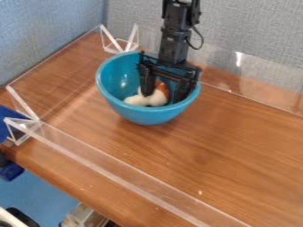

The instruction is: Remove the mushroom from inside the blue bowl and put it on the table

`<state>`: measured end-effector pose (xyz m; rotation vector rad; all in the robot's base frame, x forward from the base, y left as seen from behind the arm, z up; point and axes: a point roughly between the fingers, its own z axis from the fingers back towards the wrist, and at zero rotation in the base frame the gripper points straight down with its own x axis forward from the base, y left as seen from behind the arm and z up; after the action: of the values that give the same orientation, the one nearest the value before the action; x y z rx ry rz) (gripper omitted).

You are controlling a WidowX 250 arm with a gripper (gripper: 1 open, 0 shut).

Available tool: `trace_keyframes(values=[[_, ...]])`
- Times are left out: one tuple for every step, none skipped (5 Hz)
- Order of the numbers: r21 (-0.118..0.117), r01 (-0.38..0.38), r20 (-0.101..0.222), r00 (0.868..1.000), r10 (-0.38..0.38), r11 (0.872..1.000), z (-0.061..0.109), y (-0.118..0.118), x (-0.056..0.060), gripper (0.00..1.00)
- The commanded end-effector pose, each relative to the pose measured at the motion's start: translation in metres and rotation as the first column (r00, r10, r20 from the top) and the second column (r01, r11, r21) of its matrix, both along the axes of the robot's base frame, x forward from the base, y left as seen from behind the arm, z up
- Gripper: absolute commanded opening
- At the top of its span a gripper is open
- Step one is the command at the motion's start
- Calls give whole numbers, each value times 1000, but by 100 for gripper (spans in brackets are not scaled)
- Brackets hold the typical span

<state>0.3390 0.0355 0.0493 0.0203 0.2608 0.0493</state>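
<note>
Leaving broad bare stretch of brown surface [207,160] right of blue bowl [116,87] and in front. Crowding bowl's opening with black fingers [169,82]. Blocking sideways passage low along near edge: clear wall [130,180]. Standing close behind bowl: grey panel [254,35].

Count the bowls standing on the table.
1: the blue bowl, near the back of the table, with the pincer reaching into it. No other bowl shows.

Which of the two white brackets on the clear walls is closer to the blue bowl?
The far one, right behind the blue bowl; the other is at the picture's left edge, well away.
</note>
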Motion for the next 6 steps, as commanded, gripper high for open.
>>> trace_keyframes(values=[[12,-47,42,998,46,999,13,12,3,100],[13,-51,42,998,51,999,13,13,2,100],[17,-52,34,998,51,998,6,14,4,0],[20,-46,37,998,45,999,4,14,4,0],[23,-32,47,998,31,999,8,13,4,0],[25,-17,60,998,16,1000,15,11,3,0]])
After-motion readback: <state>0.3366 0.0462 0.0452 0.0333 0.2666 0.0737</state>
